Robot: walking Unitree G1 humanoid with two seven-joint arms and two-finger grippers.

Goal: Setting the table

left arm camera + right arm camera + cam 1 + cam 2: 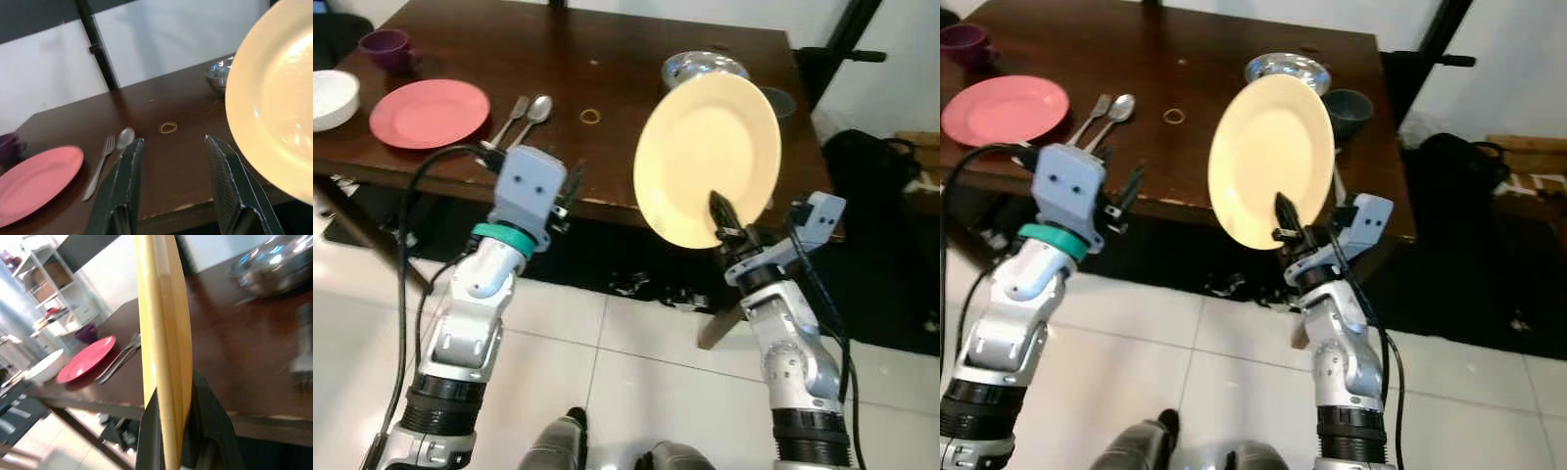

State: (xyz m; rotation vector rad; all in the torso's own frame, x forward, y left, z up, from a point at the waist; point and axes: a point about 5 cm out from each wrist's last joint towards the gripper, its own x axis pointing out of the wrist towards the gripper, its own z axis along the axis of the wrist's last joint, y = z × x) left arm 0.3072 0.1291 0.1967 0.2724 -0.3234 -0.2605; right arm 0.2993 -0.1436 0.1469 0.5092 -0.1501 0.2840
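— Right gripper (722, 217) first: what's it doing?

— Pinching the lower rim of a yellow plate (708, 159), one black finger on each face. The plate stands nearly on edge, raised in the air just off the near side of the dark wooden table (607, 108), its hollow face turned toward the robot's left.

— And the other one?

— Left gripper (173, 183) hangs at the table's near edge with nothing between its fingers, which are spread wide apart.

— What's already on the table?

— A pink plate (429, 113) lies flat near the left end. Just to its right are a fork (512, 115) and a spoon (536, 110), side by side. Further right sits a small ring (590, 117), alone on bare wood. A white bowl (331, 98) is at the far left edge, with a purple cup (388, 47) behind it.

— Anything behind the yellow plate?

— A shiny metal bowl (1286, 70) and a dark grey cup (1349, 107), both partly hidden by it in the left eye view. A dark bag (867, 162) lies on the floor off the table's right end.
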